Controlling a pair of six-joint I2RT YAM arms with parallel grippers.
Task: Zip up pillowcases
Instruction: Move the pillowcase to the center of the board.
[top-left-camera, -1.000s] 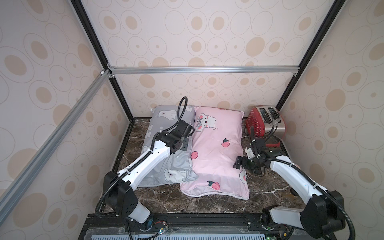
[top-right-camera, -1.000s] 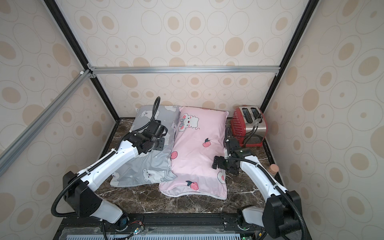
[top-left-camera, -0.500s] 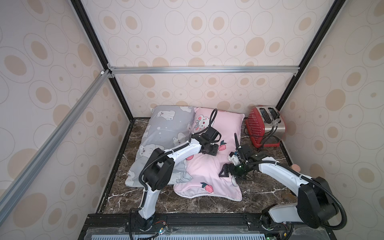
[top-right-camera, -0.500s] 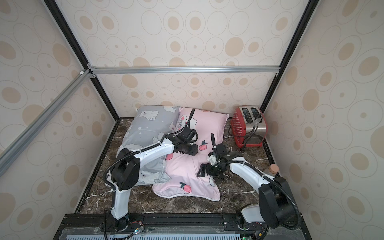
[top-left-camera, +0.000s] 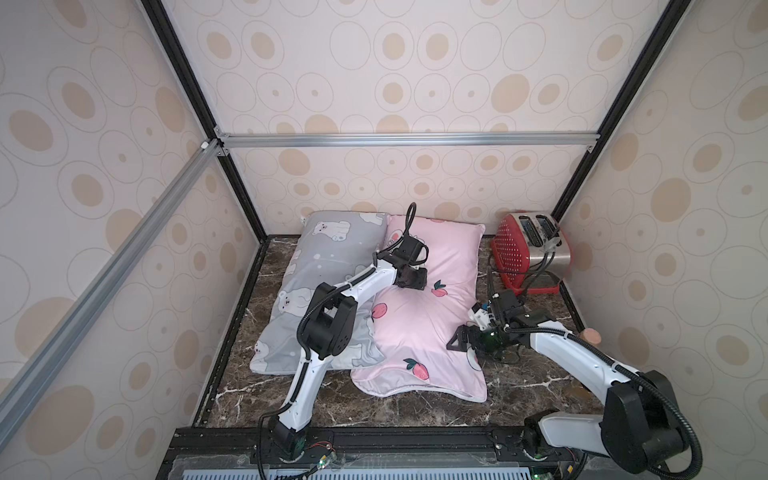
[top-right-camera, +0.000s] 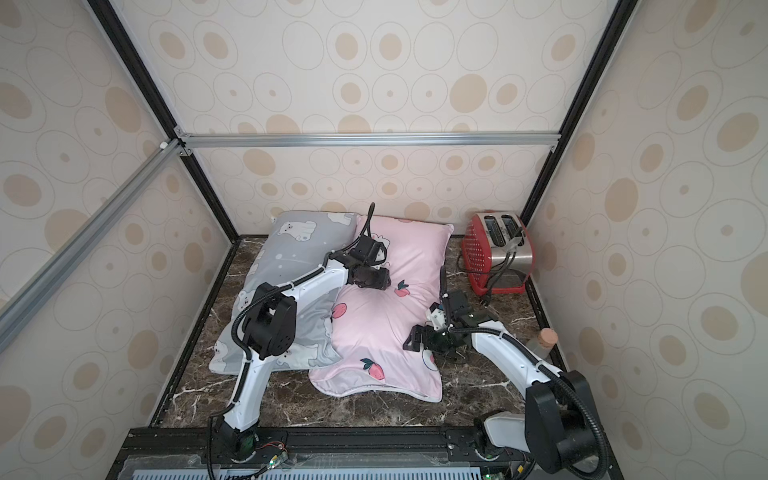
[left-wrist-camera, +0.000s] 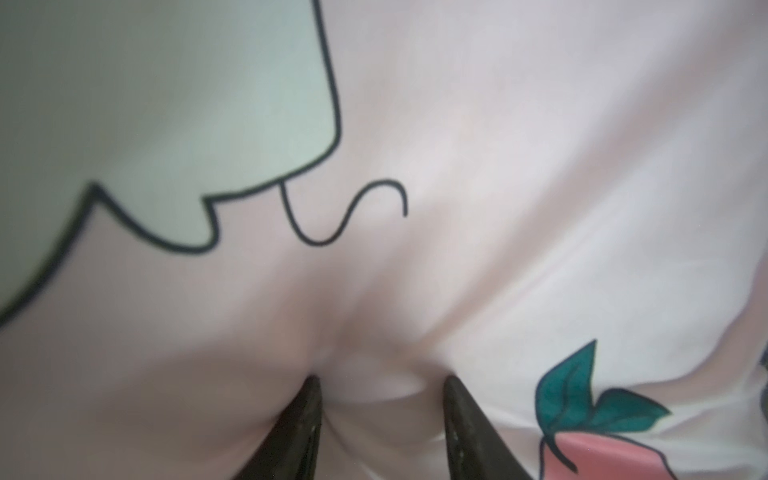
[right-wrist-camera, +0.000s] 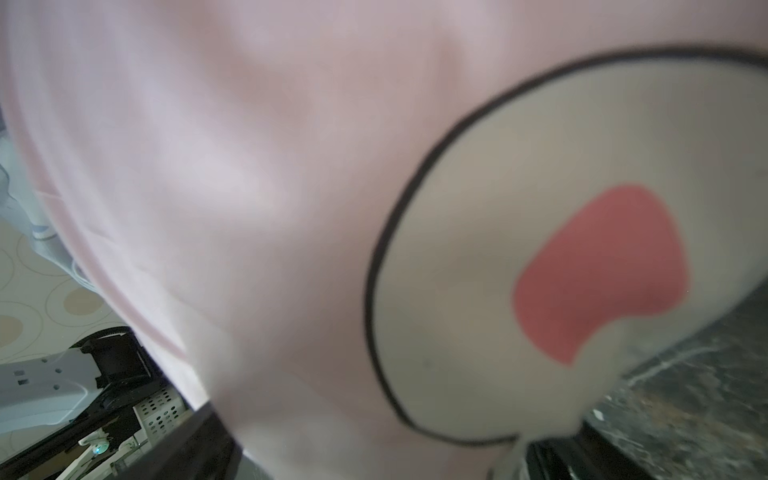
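Pink pillowcase (top-left-camera: 419, 328) still in about the same place

Cream wallpaper (top-left-camera: 415, 62) printed with outlined ovals and tan dots is covering the three walls that are enclosing the cell. Black frame posts (top-left-camera: 178, 70) are running up the corners, and a silver aluminium rail (top-left-camera: 395, 139) is crossing the back wall, with another silver rail (top-right-camera: 83, 241) slanting along the side. A dark brown marble tabletop (top-left-camera: 415, 411) veined in white is lying below. Even, soft light is filling the space.
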